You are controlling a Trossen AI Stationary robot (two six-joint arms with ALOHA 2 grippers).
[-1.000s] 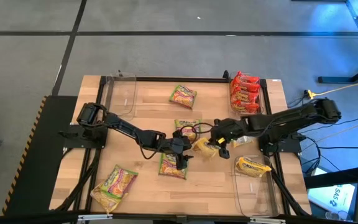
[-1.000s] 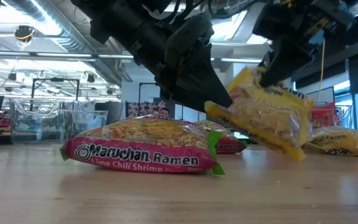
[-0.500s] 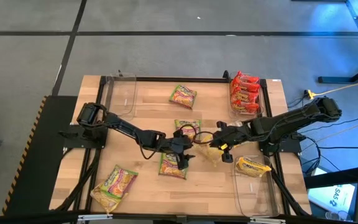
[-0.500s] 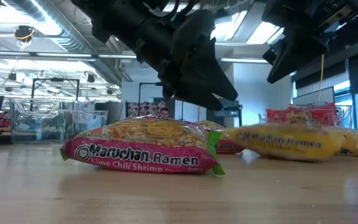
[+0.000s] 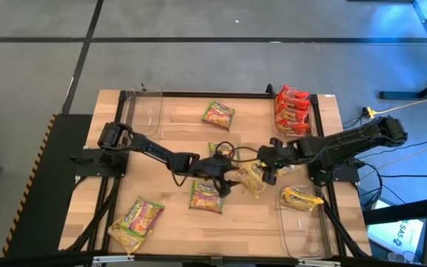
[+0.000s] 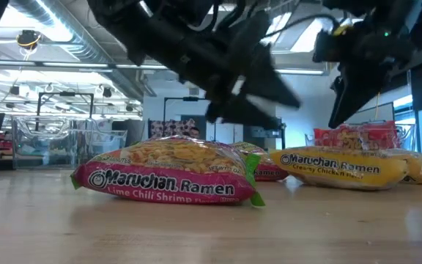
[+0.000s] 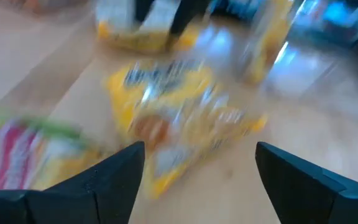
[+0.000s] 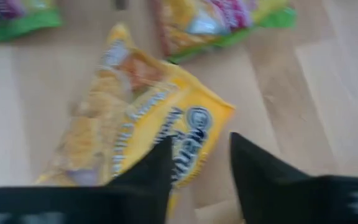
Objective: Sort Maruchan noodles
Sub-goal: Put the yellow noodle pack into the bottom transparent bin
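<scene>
Arms outstretched low, pincers point(image 5: 227, 178) point(image 5: 267, 167) flanking yellow packet point(image 5: 252, 180) (both parted)

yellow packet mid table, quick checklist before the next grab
1. Yellow Creamy Chicken packet lying flat on the table: ok.
2. Right gripper free of the packet, fingers apart above it: ok.
3. Left gripper open, packet ahead of it: ok.
4. Arms clear of each other: not ok, both crowd the same packet.
5. Clear bin with another yellow packet has room: ok.
</scene>
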